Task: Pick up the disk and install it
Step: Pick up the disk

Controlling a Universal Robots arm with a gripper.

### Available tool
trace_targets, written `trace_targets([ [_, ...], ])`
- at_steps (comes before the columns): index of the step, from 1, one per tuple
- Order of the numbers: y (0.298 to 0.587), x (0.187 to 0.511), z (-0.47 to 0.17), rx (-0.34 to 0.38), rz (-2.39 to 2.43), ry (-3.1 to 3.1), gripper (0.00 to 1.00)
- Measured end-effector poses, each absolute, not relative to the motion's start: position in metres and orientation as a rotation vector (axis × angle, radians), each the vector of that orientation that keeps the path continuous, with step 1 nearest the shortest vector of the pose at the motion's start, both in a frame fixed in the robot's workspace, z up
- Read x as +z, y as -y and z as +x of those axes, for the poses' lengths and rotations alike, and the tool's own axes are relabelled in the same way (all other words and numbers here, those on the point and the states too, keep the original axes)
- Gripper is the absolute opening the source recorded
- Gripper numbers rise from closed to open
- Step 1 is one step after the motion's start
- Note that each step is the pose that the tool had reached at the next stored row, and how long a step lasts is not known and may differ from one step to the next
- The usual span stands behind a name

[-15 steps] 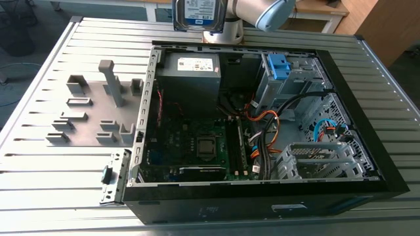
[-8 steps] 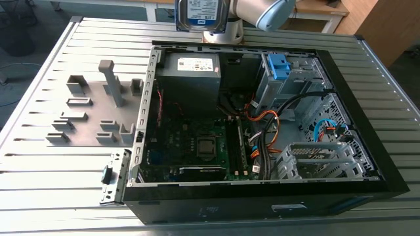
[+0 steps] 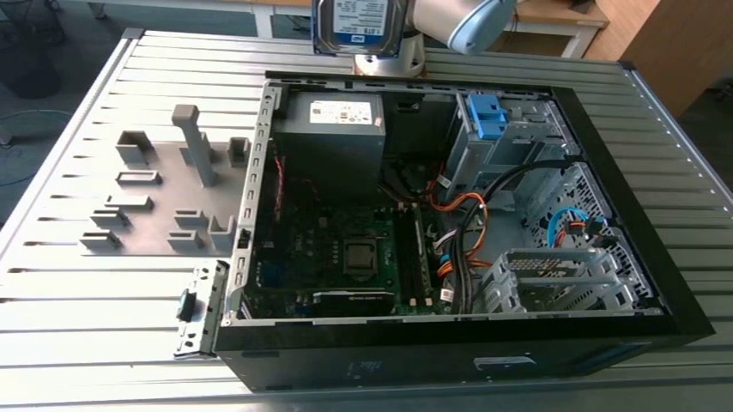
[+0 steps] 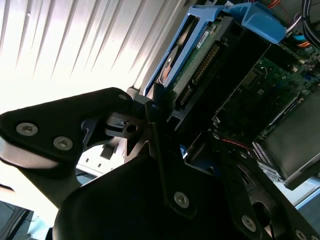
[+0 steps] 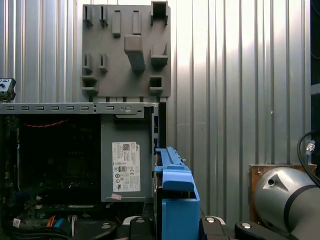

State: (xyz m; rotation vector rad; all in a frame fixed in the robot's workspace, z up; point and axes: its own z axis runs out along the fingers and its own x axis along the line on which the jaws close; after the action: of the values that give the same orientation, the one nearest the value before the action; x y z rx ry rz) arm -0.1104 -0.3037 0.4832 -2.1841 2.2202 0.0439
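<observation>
So the gripper (image 4: 161, 117) is clamped on the disk (image 3: 360, 26), holding it up in the air just past the rim of the open PC case (image 3: 458, 360), on the grey power supply (image 3: 332, 129) end. In the first wrist view its blue bracket (image 5: 175, 200) sits right next to that supply.

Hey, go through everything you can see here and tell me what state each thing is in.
disk: held in the air, blue bracket on, not installed.
gripper: shut on the disk.
computer case: lying on its side, side panel off.
light-blue clip: inside the case, not held.
grey holder plate: flat on the table.
</observation>
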Motion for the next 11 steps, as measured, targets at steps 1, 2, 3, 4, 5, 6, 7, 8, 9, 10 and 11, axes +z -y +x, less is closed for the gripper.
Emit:
trace_targets([
  [1,0.3037,0.4832,-0.1095,0.044,-2.184,-2.220,0.36],
  [2,0.3037,0.4832,-0.1086,0.044,-2.184,-2.220,0.36],
  [3,0.3037,0.4832,-0.1077,0.044,-2.184,-2.220,0.36],
  [4,0.3037,0.4832,-0.1069,0.044,-2.184,-2.220,0.36],
  [5,0.3037,0.4832,-0.1059,0.044,-2.184,-2.220,0.36],
  [6,0.3037,0.4832,-0.1050,0.044,-2.184,-2.220,0.36],
  [7,0.3037,0.4832,-0.1040,0.044,-2.184,-2.220,0.36],
  [8,0.3037,0.4832,-0.1030,0.044,-2.184,-2.220,0.36],
  [9,0.3037,0.4832,-0.1021,0.044,-2.184,-2.220,0.36],
  [10,0.3037,0.4832,-0.1013,0.044,-2.184,-2.220,0.36],
  [11,0.3037,0.4832,-0.1004,0.044,-2.184,-2.220,0.36],
])
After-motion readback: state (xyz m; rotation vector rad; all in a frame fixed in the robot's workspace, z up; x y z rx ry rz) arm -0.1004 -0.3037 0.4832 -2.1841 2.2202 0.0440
